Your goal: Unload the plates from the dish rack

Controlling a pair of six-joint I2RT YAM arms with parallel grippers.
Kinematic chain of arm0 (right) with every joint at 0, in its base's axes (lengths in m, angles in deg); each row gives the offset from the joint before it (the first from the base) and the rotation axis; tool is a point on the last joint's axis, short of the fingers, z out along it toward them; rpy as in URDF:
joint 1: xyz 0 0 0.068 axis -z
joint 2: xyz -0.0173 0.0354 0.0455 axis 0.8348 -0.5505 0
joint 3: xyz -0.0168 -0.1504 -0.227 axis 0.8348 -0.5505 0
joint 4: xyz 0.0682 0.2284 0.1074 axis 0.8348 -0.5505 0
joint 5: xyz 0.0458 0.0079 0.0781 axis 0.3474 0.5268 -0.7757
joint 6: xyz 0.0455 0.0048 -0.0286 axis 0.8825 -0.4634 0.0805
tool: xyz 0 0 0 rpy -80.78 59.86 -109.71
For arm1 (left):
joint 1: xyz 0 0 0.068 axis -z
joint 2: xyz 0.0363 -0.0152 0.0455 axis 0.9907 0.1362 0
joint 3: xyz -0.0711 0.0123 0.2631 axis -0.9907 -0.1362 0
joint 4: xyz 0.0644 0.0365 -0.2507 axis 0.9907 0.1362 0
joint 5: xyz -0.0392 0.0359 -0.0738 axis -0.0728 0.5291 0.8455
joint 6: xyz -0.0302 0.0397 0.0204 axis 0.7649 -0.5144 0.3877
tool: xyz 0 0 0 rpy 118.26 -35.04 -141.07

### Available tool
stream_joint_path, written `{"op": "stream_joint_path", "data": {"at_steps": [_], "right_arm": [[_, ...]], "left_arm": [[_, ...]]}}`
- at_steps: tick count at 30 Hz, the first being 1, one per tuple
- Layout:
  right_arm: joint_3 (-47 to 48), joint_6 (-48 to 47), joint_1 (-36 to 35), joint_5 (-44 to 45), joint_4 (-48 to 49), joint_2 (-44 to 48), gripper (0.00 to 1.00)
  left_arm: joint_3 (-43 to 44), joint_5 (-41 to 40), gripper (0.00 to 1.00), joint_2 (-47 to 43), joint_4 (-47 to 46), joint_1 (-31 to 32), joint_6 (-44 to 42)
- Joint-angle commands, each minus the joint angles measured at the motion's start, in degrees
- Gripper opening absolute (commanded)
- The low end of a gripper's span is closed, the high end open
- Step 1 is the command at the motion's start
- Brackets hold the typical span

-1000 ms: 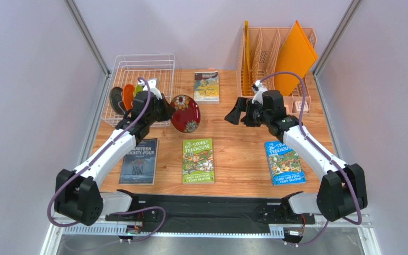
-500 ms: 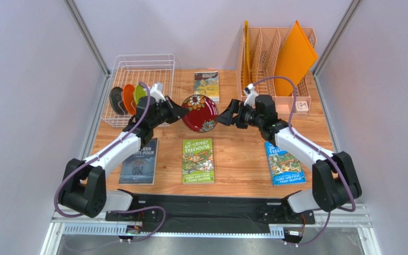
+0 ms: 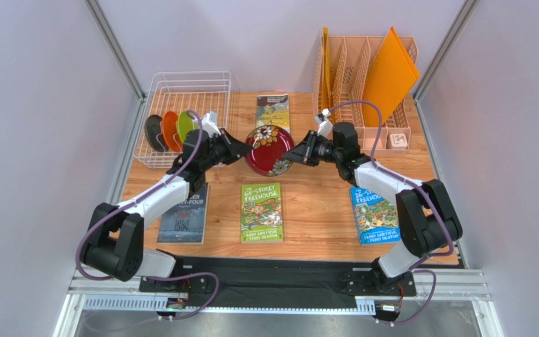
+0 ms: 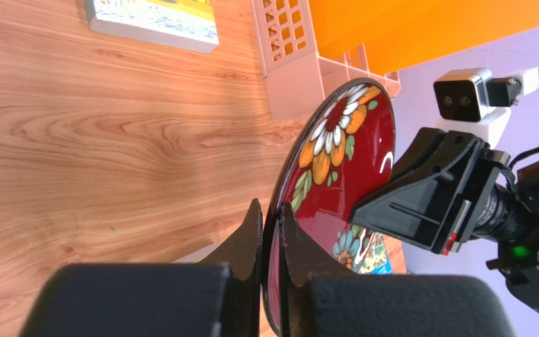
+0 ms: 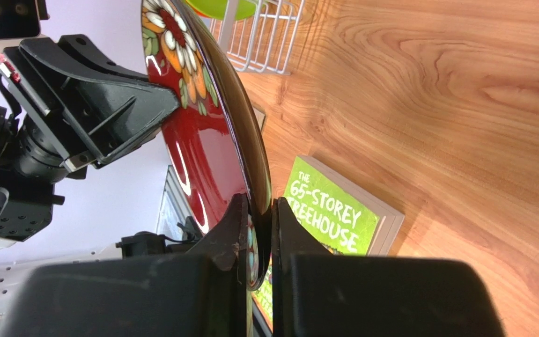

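Student: Change shown here?

Tutor: The dark red floral round plate [image 3: 268, 150] has left the white wire dish rack [image 3: 188, 77] and hangs above the middle of the wooden table [image 3: 314, 203]. The left gripper [image 3: 242, 149] pinches one rim. The right gripper [image 3: 292, 156], apart a second ago, now clamps the opposite rim.

Student: Meaning?

Tutor: Probably a handover. The dark teal plate [image 3: 154, 133], orange plate [image 3: 171, 130] and lime green plate [image 3: 185, 125] stand racked.

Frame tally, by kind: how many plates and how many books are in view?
Plates: 4 (dark red plate, lime green plate, orange plate, dark plate)
Books: 4 (far book, Nineteen Eighty-Four, 65-Storey Treehouse, blue Treehouse book)
Total: 8
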Motion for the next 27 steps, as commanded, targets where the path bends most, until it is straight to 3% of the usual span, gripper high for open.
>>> {"op": "stream_joint_path", "data": {"at_steps": [1,2,3,4,6,10,14,23,27], "right_arm": [[-0.65,-7.23,-1.63,6.89,-3.95,5.03,0.00],[-1.09,-8.03,-1.36,9.26,-6.15,6.43,0.00],[-1.88,-8.73,-1.01,10.33,-9.48,7.84,0.00],[-3.28,-9.26,0.04,11.47,-11.51,11.07,0.00],[-4.69,-9.97,1.44,13.84,-17.91,13.90,0.00],[-11.81,-9.10,6.79,14.21,-22.25,22.25,0.00],[-17.26,-9.18,11.38,15.35,-25.06,29.03,0.00],[-18.32,-9.80,14.11,13.59,-25.78,25.18,0.00],[-18.50,-9.18,14.20,11.58,-22.62,20.52,0.00]], "left_arm": [[1.78,1.91,0.47,-1.70,-4.03,2.37,-0.83],[2.04,0.60,0.57,-1.97,-1.06,2.36,-1.89],[2.22,-0.11,0.59,-2.84,0.36,2.36,-3.12],[2.31,-1.25,0.76,-3.46,1.50,2.36,-5.65],[2.57,-5.46,0.99,-5.56,5.89,2.36,-8.39],[5.20,-14.51,1.00,-8.64,15.99,2.36,-17.61],[6.00,-25.66,1.00,-11.02,20.41,2.36,-21.84],[9.42,-39.30,1.00,-11.46,24.89,2.19,-28.79],[10.92,-41.43,1.00,-10.23,26.04,1.58,-30.03]]}}
